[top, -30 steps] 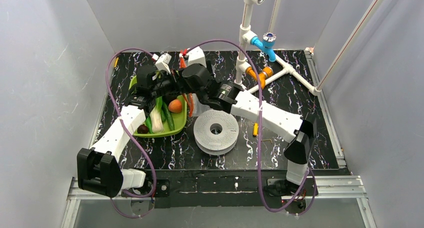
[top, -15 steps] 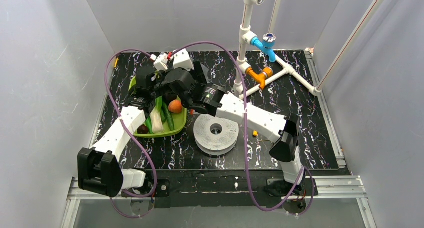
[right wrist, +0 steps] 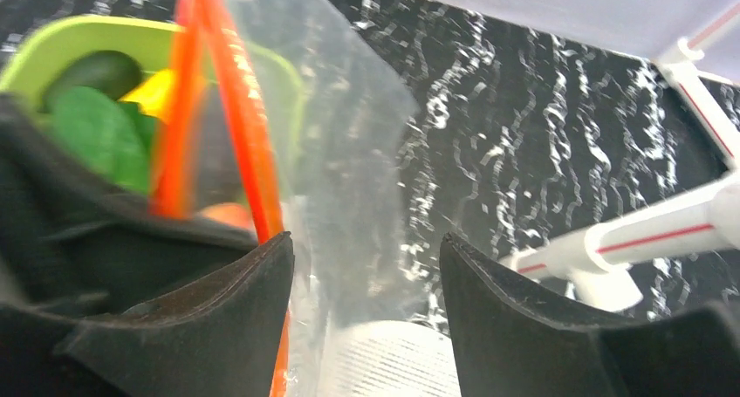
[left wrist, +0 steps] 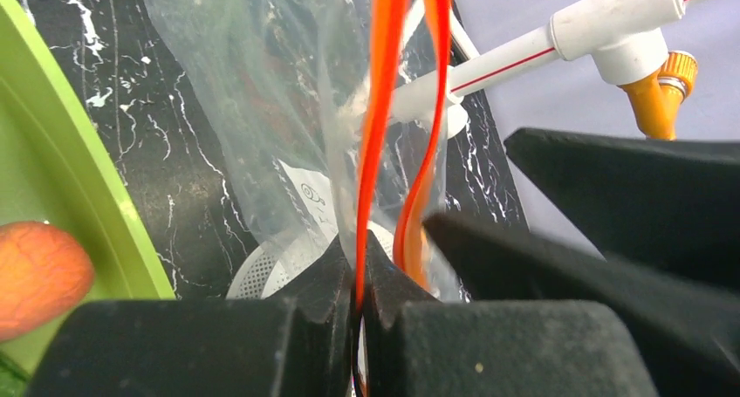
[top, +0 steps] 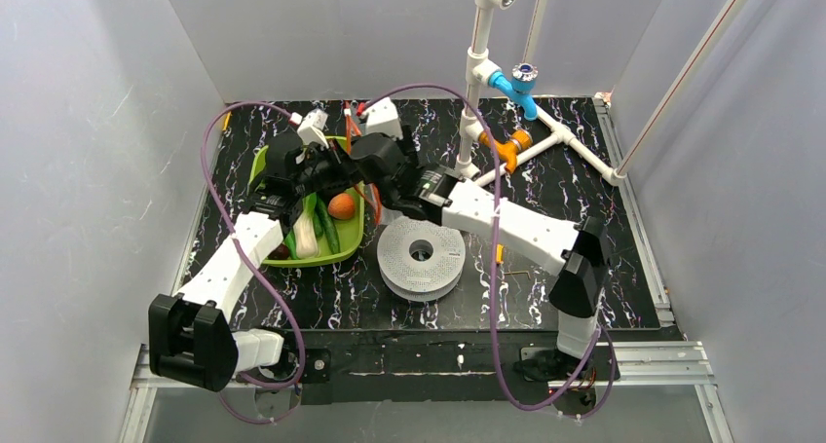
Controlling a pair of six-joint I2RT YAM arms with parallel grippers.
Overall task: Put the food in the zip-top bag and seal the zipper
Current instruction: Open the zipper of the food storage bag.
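The clear zip-top bag [left wrist: 262, 109] hangs upright between my two grippers beside the green tray [top: 341, 246]. Its orange-red zipper [left wrist: 377, 109] is parted into two lips. My left gripper [left wrist: 359, 270] is shut on the left lip. My right gripper [right wrist: 366, 266] is open, with bag plastic [right wrist: 349, 153] between its fingers and the other zipper lip [right wrist: 249, 144] against its left finger [right wrist: 218, 318]. The food lies in the tray: orange-red fruit [top: 340, 205], white-and-green stalk [top: 307, 231], green peppers [top: 329, 231], eggplant [top: 280, 251]. A yellow piece [right wrist: 161, 92] shows in the right wrist view.
A white perforated disc [top: 421, 256] lies just right of the tray. White pipes with a blue tap [top: 516, 81] and an orange fitting [top: 506, 149] stand at the back right. A small yellow-orange stick [top: 498, 253] lies right of the disc.
My right gripper swung left over the tray, then came back right to the bag's mouth. My left gripper stayed shut on the zipper lip and shifted slightly.
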